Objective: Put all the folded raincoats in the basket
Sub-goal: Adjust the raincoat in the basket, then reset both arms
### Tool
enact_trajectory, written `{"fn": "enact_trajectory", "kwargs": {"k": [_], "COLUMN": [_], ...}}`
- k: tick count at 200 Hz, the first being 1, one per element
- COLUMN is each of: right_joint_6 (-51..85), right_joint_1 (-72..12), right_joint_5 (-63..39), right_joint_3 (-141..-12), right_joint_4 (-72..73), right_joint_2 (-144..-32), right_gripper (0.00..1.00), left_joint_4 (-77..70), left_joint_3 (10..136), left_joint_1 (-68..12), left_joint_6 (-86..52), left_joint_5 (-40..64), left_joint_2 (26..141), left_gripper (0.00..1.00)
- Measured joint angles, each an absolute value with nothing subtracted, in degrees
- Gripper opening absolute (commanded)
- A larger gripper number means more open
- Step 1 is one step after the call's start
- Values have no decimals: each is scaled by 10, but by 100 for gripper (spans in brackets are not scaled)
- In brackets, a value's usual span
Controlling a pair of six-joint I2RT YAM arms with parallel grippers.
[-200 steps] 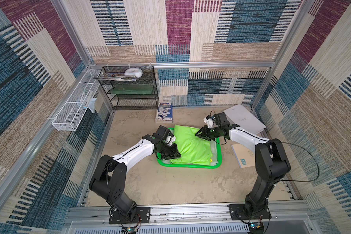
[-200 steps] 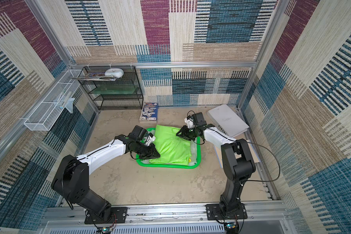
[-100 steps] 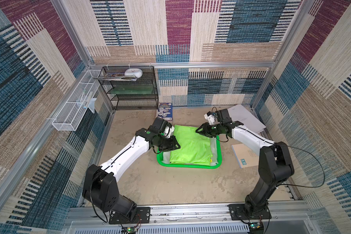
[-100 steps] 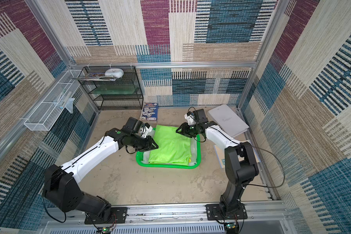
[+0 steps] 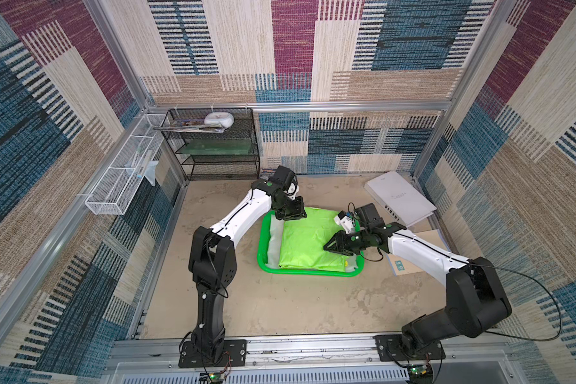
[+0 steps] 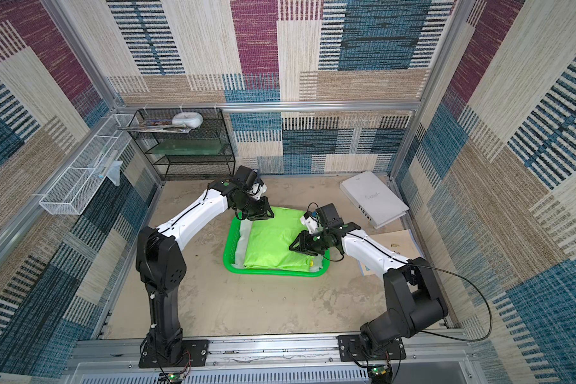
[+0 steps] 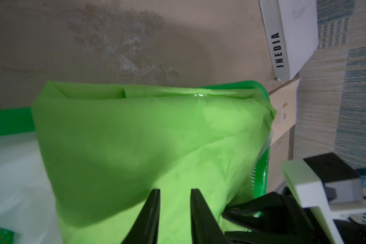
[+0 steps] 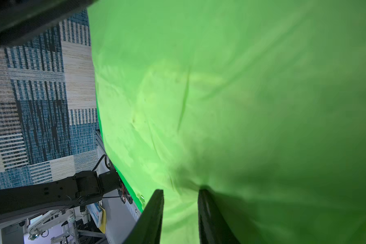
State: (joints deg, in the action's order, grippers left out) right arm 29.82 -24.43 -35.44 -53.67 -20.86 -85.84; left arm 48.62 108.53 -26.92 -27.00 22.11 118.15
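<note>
The folded raincoat (image 5: 308, 239) (image 6: 273, 239) is lime green and lies flat inside the basket (image 5: 313, 273) (image 6: 273, 272), a shallow bright green tray, on a white sheet (image 5: 275, 239). My left gripper (image 5: 295, 216) (image 6: 263, 216) hovers over the basket's far left corner. In the left wrist view it (image 7: 174, 190) is open, with the raincoat (image 7: 135, 137) below it and nothing between its fingers. My right gripper (image 5: 326, 247) (image 6: 291, 247) rests on the raincoat's right side. In the right wrist view it (image 8: 181, 190) is open, tips pressing the raincoat (image 8: 220, 84).
A black mesh rack (image 5: 213, 146) stands at the back left, with a white wire basket (image 5: 123, 179) on the left wall. A white box marked INEDIA (image 5: 399, 196) and a cardboard sheet (image 5: 426, 242) lie right of the basket.
The left gripper left the basket's near left side and moved to its far left corner. The right gripper slid from the far right corner toward the front. The raincoat settled flat.
</note>
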Motion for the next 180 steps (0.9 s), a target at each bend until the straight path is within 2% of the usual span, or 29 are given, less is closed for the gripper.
{"fn": "enact_trajectory", "kwargs": {"k": [41, 57, 91, 110, 116, 139, 145, 153, 162, 180], "right_joint_6": [282, 277, 261, 248, 246, 246, 246, 246, 250, 258], "right_joint_1": [-245, -246, -246, -241, -237, -220, -215, -210, -202, -180], "right_joint_5": [-352, -347, -314, -270, -253, -153, -121, -83, -31, 55], "right_joint_3": [-521, -532, -596, -645, -656, -661, -650, -627, -587, -483], "right_joint_4": [-203, -212, -250, -267, -268, -258, -249, -230, -204, -140], "right_joint_2": [-872, -871, -840, -805, -794, -733, -713, -687, -655, -592], "right_gripper": [36, 37, 54, 60, 62, 69, 73, 82, 84, 89], "left_joint_4": [491, 492, 497, 473, 467, 399, 380, 356, 324, 256], "left_joint_3": [1104, 1103, 1090, 1035, 1011, 861, 813, 751, 679, 521], "left_joint_1": [-261, -260, -259, -258, -259, -260, -260, -259, -258, -258], "left_joint_6": [-268, -266, -253, -245, -243, -235, -233, -229, -221, -200], "left_joint_5": [210, 207, 180, 145, 131, 46, 16, -24, -66, -156], "left_joint_2": [1239, 1239, 1169, 1061, 1021, 835, 786, 728, 667, 544], "left_gripper": [31, 34, 51, 59, 64, 73, 74, 77, 83, 86]}}
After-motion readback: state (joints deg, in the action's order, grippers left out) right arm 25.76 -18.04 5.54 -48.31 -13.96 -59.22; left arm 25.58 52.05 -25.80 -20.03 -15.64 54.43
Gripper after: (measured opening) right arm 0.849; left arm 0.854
